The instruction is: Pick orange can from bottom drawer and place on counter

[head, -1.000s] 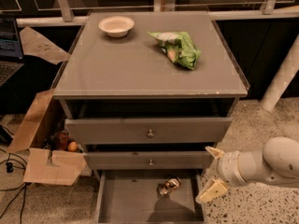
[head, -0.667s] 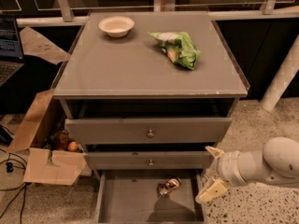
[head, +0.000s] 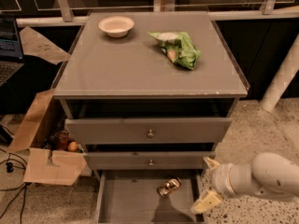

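On top of the cabinet, the counter (head: 140,69) was a big grey square with a green snack bag (head: 178,48) lying toward its back right corner and a pale bowl (head: 116,25) near the back left corner. Below its front edge, the bottom drawer (head: 124,202) was pulled right out, floor showing. The robot's white arm (head: 266,176) reached in from the right, and the gripper (head: 208,183) hung just outside the drawer's right wall with both fingers spread wide, nothing between them. The orange can (head: 168,186) was in that drawer, on its side, right of the middle and toward the back. Its long axis ran diagonally, one end pointing back and right at the gripper, the other forward and left. Can and gripper were near but not touching.
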`<state>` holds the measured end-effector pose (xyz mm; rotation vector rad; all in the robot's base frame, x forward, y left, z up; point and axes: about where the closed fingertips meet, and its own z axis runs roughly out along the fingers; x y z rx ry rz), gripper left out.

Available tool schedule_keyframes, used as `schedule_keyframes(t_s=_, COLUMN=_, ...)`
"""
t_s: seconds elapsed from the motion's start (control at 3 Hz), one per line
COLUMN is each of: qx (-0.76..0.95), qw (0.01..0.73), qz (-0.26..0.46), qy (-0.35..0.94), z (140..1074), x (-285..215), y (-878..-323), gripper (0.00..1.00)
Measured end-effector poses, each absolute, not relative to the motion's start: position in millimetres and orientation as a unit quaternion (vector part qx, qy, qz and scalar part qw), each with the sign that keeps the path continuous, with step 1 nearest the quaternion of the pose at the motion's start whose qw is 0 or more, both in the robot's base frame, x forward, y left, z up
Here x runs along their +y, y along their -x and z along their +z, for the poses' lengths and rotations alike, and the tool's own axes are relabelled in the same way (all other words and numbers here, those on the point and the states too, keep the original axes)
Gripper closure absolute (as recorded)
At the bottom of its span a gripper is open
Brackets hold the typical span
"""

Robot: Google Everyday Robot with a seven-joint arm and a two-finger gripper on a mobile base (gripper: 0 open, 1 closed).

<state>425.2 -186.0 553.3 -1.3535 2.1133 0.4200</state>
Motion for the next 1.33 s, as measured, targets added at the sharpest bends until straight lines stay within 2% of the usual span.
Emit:
schedule_keyframes(t_s=0.33, qx=0.802, qw=0.273, qz=0.142, qy=0.512, z=516, x=-185, y=-430, gripper=0.0)
schedule_keyframes(t_s=1.0, qx=0.816, qw=0.214, qz=0.155, qy=0.515, z=441, x=-181, y=-430, gripper=0.0)
schedule_keyframes(t_s=1.33, qx=0.815, qw=0.213, qz=0.156, qy=0.515, z=441, x=-181, y=-430, gripper=0.0)
